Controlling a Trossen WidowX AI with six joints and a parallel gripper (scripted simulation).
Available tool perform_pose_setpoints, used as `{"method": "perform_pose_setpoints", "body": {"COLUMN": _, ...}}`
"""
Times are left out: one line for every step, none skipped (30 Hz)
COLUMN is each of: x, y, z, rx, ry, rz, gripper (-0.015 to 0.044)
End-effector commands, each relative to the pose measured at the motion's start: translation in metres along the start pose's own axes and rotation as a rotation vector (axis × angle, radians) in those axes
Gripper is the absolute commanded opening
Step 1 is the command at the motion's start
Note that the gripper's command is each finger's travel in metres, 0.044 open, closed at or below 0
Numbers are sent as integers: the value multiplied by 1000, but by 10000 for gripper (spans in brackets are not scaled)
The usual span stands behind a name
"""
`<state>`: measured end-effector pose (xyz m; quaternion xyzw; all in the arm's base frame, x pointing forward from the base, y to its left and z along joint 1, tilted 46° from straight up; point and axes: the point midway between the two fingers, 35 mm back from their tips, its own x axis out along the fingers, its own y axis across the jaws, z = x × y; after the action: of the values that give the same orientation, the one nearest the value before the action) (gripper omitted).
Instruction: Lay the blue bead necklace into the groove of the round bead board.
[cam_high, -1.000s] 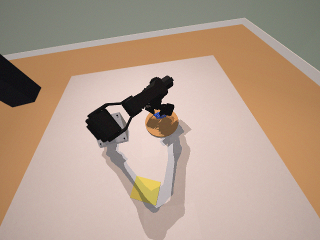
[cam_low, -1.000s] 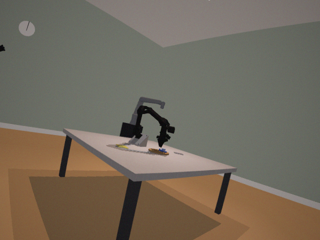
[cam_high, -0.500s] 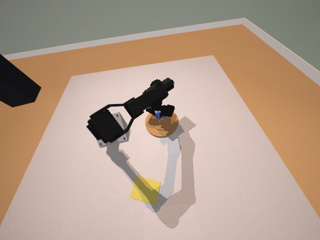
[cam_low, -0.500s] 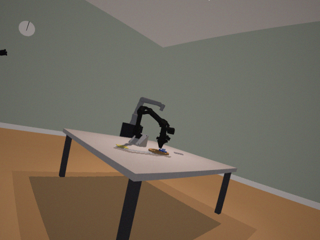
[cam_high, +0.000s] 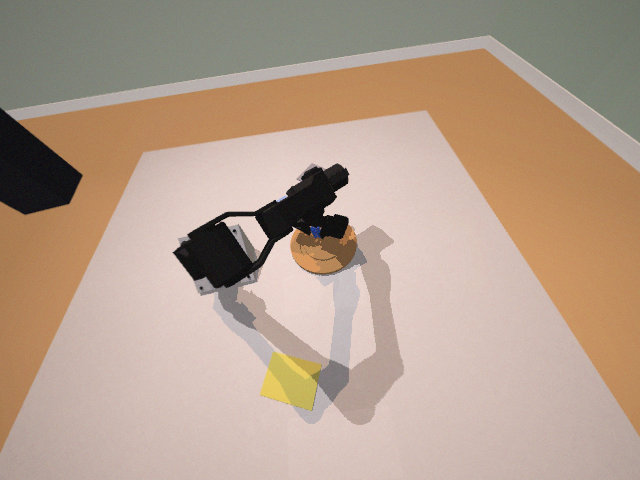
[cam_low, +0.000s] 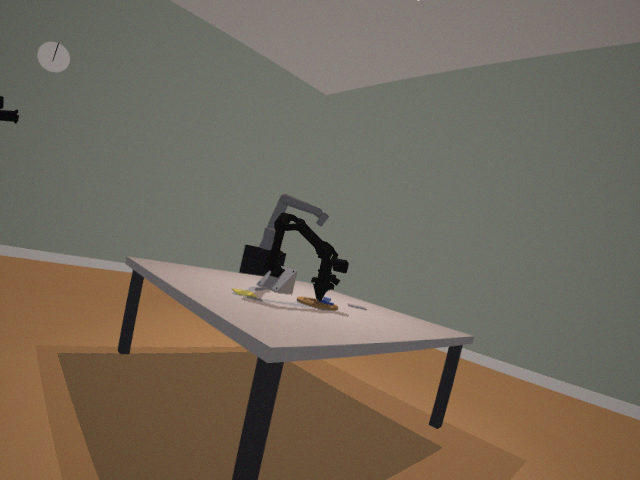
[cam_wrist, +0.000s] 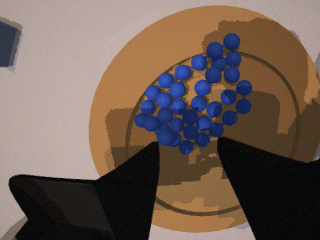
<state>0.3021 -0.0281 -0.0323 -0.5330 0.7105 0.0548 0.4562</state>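
The round orange-brown bead board (cam_high: 320, 266) (cam_low: 306, 300) (cam_wrist: 112, 70) lies on the table, its circular groove visible in the wrist view. The blue bead necklace (cam_high: 315, 233) (cam_low: 327, 301) (cam_wrist: 165, 100) lies bunched over the board, on the far and left part of the groove circle in the wrist view. Its beads form several uneven rows, some near the groove line and many inside it. My gripper (cam_wrist: 188, 145) (cam_low: 320, 298) is partly open, its fingertips low over the board at the near edge of the bunch. No bead is clearly held between the fingers. The arm hides part of the necklace in the top view.
A blue block (cam_wrist: 7, 44) stands left of the board in the wrist view. A yellow square (cam_high: 289, 382) (cam_low: 242, 292) lies flat on the table. A thin grey piece (cam_low: 356, 306) lies beyond the board. The arm's base (cam_high: 217, 255) stands beside the board.
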Motion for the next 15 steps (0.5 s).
{"method": "perform_pose_setpoints", "body": {"x": 0, "y": 0, "z": 0, "rx": 0, "ry": -1, "rz": 0, "gripper": 187}}
{"method": "perform_pose_setpoints", "body": {"x": 0, "y": 0, "z": 0, "rx": 0, "ry": -1, "rz": 0, "gripper": 180}}
{"method": "perform_pose_setpoints", "body": {"x": 0, "y": 0, "z": 0, "rx": 0, "ry": -1, "rz": 0, "gripper": 173}}
{"method": "perform_pose_setpoints", "body": {"x": 0, "y": 0, "z": 0, "rx": 0, "ry": -1, "rz": 0, "gripper": 167}}
{"method": "perform_pose_setpoints", "body": {"x": 0, "y": 0, "z": 0, "rx": 0, "ry": -1, "rz": 0, "gripper": 160}}
{"method": "perform_pose_setpoints", "body": {"x": 0, "y": 0, "z": 0, "rx": 0, "ry": -1, "rz": 0, "gripper": 153}}
{"method": "perform_pose_setpoints", "body": {"x": 0, "y": 0, "z": 0, "rx": 0, "ry": -1, "rz": 0, "gripper": 147}}
{"method": "perform_pose_setpoints", "body": {"x": 0, "y": 0, "z": 0, "rx": 0, "ry": -1, "rz": 0, "gripper": 140}}
{"method": "perform_pose_setpoints", "body": {"x": 0, "y": 0, "z": 0, "rx": 0, "ry": -1, "rz": 0, "gripper": 133}}
{"method": "perform_pose_setpoints", "body": {"x": 0, "y": 0, "z": 0, "rx": 0, "ry": -1, "rz": 0, "gripper": 127}}
{"method": "perform_pose_setpoints", "body": {"x": 0, "y": 0, "z": 0, "rx": 0, "ry": -1, "rz": 0, "gripper": 120}}
{"method": "perform_pose_setpoints", "body": {"x": 0, "y": 0, "z": 0, "rx": 0, "ry": -1, "rz": 0, "gripper": 113}}
{"method": "perform_pose_setpoints", "body": {"x": 0, "y": 0, "z": 0, "rx": 0, "ry": -1, "rz": 0, "gripper": 107}}
{"method": "perform_pose_setpoints", "body": {"x": 0, "y": 0, "z": 0, "rx": 0, "ry": -1, "rz": 0, "gripper": 100}}
{"method": "perform_pose_setpoints", "body": {"x": 0, "y": 0, "z": 0, "rx": 0, "ry": -1, "rz": 0, "gripper": 93}}
